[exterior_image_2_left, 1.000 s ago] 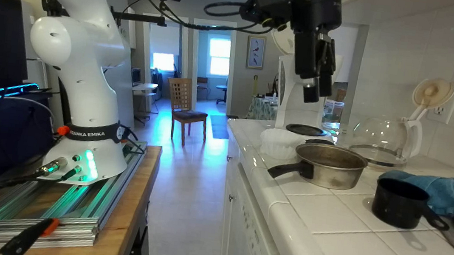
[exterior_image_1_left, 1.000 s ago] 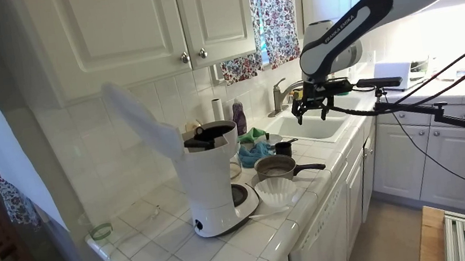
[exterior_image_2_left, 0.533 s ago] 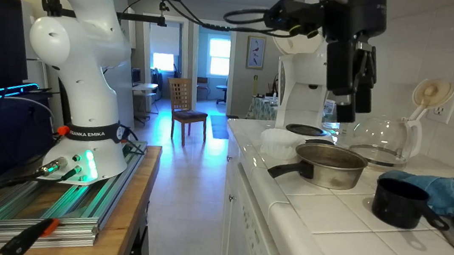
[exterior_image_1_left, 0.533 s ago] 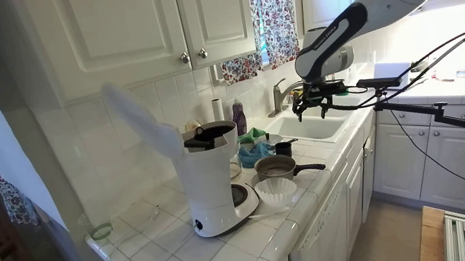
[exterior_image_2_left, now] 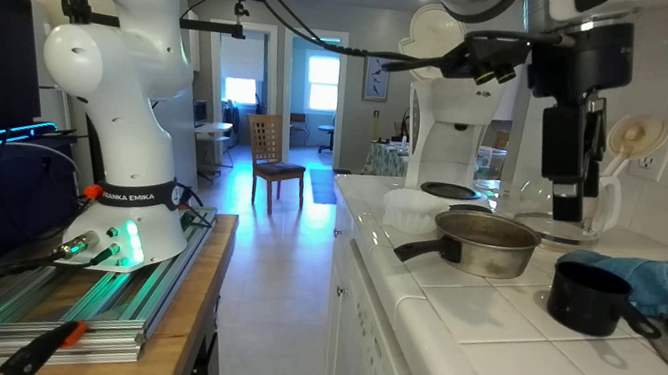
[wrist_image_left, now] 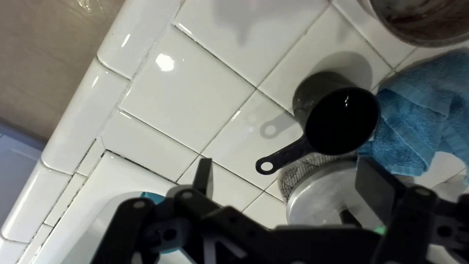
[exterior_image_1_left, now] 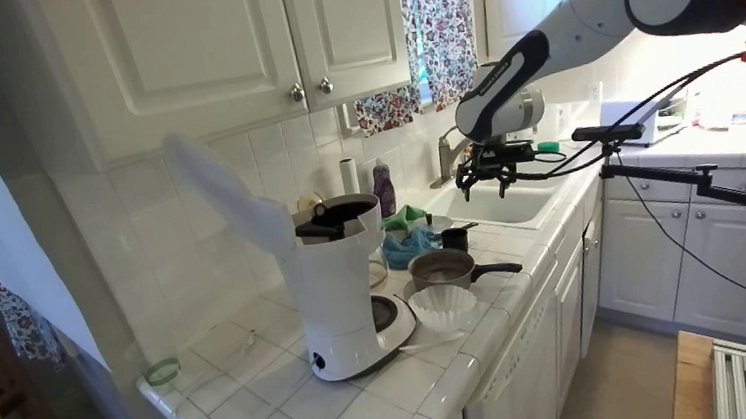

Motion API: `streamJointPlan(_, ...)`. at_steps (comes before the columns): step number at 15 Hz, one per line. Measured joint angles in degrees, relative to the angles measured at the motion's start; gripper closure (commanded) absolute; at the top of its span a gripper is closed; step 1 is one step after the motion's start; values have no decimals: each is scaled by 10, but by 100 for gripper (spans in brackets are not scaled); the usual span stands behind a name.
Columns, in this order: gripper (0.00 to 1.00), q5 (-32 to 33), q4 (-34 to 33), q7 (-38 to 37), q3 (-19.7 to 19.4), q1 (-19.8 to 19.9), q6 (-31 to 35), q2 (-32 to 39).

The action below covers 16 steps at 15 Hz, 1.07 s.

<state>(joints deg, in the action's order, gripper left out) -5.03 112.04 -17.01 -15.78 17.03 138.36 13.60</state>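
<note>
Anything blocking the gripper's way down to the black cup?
Nothing visible stands between the open gripper and the black cup. Close beside the cup, though, lie the blue cloth and the metal lid, so either might crowd the grip.

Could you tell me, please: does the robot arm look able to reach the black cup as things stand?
Probably yes: the pincer hangs open and empty, and nothing covers the cup or its handle, though the towel and lid lie close.
</note>
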Motion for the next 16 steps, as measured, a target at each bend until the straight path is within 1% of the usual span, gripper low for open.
streamJointPlan(4,0,-24,-39,4,1,1,3,38)
streamJointPlan(9,0,-34,-82,7,2,4,3,85)
streamJointPlan(16,0,-62,-131,30,19,24,2,148)
